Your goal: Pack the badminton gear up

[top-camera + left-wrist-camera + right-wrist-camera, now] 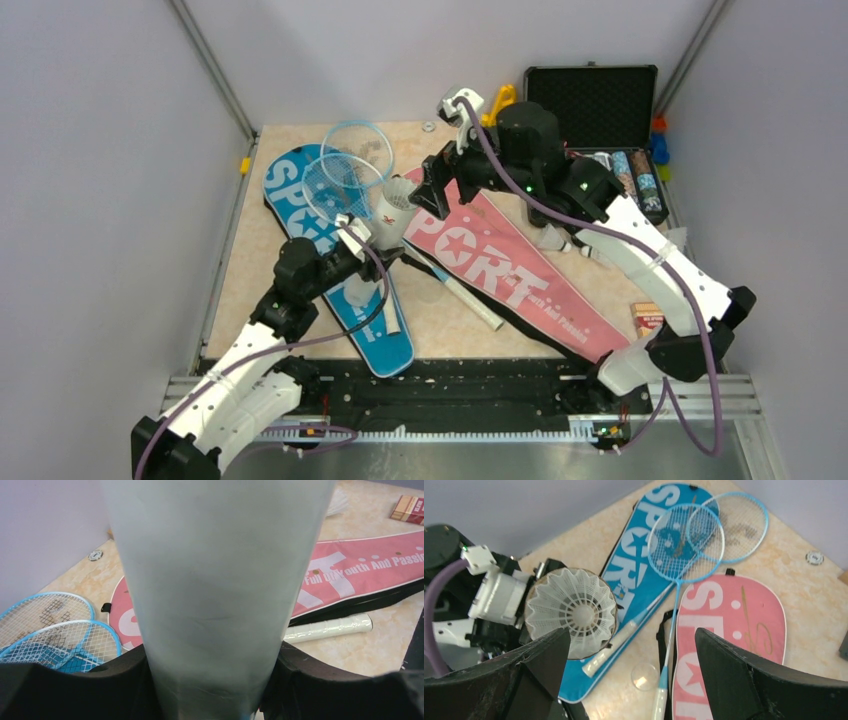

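White tube point(220, 570), light and probably thin-walled (easily crushed), is pinched near its base by the left end effector point(212, 682) above the worktop point(370, 652); the right end effector point(631, 672) is spread overhead.

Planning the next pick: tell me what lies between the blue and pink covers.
Right wrist view: one racket handle and a clear round cap lie between blue cover and pink cover.

White tube point(215, 580) raised; shuttlecock point(574, 611) in open mouth.

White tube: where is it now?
Top view, centre-left: the white tube is gripped in the left hand, between the blue cover and the pink cover.
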Controlling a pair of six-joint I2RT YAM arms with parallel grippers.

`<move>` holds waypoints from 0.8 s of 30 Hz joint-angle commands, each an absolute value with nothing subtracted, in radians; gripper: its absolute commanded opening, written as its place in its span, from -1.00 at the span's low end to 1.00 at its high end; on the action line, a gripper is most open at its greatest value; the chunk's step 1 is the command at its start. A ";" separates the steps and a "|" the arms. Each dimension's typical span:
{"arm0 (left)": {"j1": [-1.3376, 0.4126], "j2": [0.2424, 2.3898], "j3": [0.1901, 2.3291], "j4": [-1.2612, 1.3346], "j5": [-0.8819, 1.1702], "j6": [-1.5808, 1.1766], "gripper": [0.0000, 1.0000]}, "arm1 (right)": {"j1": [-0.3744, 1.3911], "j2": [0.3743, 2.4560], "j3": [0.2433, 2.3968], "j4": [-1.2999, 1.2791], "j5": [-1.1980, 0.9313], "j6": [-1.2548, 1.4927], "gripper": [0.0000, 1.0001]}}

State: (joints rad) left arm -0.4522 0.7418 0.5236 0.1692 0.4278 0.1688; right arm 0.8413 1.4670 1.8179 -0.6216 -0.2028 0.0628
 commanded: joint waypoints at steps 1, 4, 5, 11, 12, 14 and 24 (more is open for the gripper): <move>-0.450 0.735 0.538 0.201 0.485 0.214 -0.41 | 0.849 1.487 1.831 -0.730 -0.234 -0.032 0.96; -0.451 0.739 0.538 0.202 0.514 0.223 -0.41 | 0.849 1.508 1.830 -0.750 -0.244 -0.039 0.96; -0.452 0.740 0.538 0.200 0.526 0.225 -0.41 | 0.848 1.516 1.830 -0.752 -0.245 -0.042 0.96; -0.451 0.728 0.530 0.169 0.610 0.265 -0.41 | 0.849 1.594 1.860 -0.804 -0.310 -0.091 0.96; -0.450 0.725 0.527 0.170 0.620 0.268 -0.41 | 0.848 1.618 1.875 -0.829 -0.343 -0.124 0.95; -0.451 0.720 0.525 0.168 0.631 0.270 -0.41 | 0.849 1.651 1.894 -0.878 -0.370 -0.182 0.93; -0.451 0.718 0.508 0.183 0.563 0.235 -0.42 | 0.847 1.589 2.039 -0.863 -0.197 -0.112 0.89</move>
